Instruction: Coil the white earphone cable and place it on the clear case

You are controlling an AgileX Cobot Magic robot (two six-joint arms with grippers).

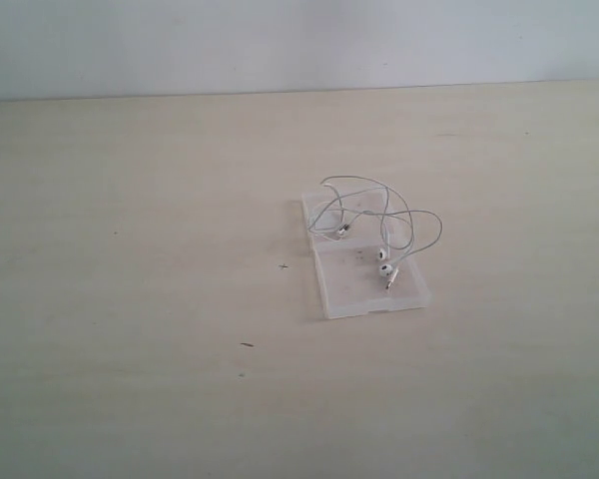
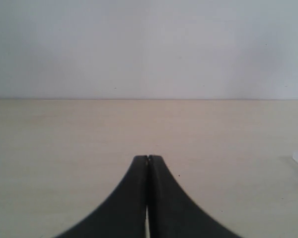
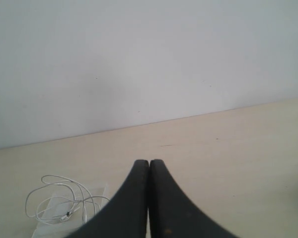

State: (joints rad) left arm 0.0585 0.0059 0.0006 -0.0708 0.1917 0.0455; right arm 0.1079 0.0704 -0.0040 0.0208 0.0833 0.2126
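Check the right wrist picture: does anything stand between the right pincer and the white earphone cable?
Nothing visible does. The right pincer is shut and empty, and only bare table lies between it and the white earphone cable, which rests in loose loops on the clear case.

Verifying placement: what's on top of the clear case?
The white earphone cable sits on the clear case in loose loops, earbuds over it, one loop past its edge. Nothing else. Which strands touch it is unclear.
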